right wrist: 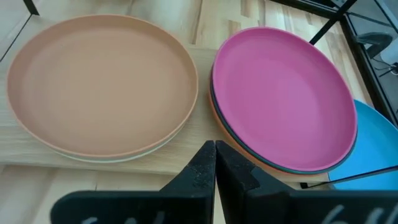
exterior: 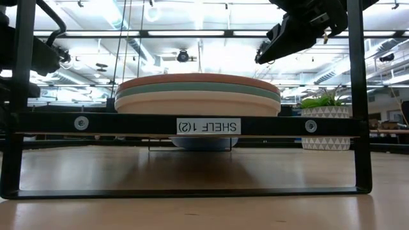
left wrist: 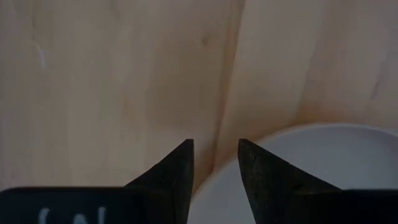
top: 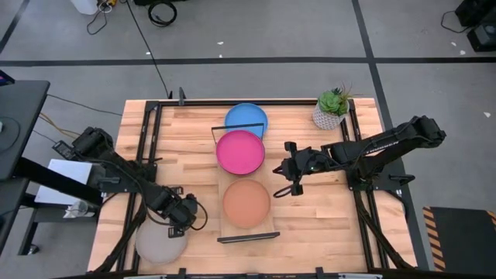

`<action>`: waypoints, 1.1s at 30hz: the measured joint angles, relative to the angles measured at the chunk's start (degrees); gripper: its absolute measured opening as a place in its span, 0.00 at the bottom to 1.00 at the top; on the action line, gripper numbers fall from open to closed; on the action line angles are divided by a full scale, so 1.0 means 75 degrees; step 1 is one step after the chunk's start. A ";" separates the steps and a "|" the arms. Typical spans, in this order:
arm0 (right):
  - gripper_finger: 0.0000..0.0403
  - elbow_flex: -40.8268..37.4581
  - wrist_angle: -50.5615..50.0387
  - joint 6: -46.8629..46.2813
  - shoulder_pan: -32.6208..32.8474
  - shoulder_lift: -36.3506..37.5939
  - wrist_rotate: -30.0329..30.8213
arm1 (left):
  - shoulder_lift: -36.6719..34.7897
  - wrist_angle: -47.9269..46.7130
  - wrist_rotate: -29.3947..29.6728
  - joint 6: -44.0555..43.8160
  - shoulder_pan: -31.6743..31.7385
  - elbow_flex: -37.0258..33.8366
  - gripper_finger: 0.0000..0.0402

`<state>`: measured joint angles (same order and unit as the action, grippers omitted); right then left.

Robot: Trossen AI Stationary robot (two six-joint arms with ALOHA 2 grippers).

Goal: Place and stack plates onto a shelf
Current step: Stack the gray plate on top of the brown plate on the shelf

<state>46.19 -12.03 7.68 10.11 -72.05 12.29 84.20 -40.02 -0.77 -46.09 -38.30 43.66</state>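
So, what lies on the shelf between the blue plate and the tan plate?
The pink plate, topping its own stack, lies between the blue plate and the tan plate, seen from above.

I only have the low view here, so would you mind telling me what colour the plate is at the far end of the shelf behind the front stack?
Observer: Behind the tan-topped stack sits a second stack topped by a pink plate; a blue plate lies past the shelf end.
Operator: Thank you. Is the right gripper carrying anything?
Observer: No. The right gripper is shut and empty, hovering beside the shelf between the two stacks.
Operator: And where is the left arm?
Observer: The left gripper is open over the rim of a grey plate at the table's near left corner.
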 joint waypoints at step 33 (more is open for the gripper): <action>0.04 0.0003 0.0004 0.1051 -0.0138 0.0000 0.0003 | 0.2984 -0.1923 -0.1738 -0.6655 -0.0532 0.4164 0.24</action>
<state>46.22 -12.01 15.56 9.07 -72.05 12.32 106.59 -54.44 -13.80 -96.00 -42.29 74.89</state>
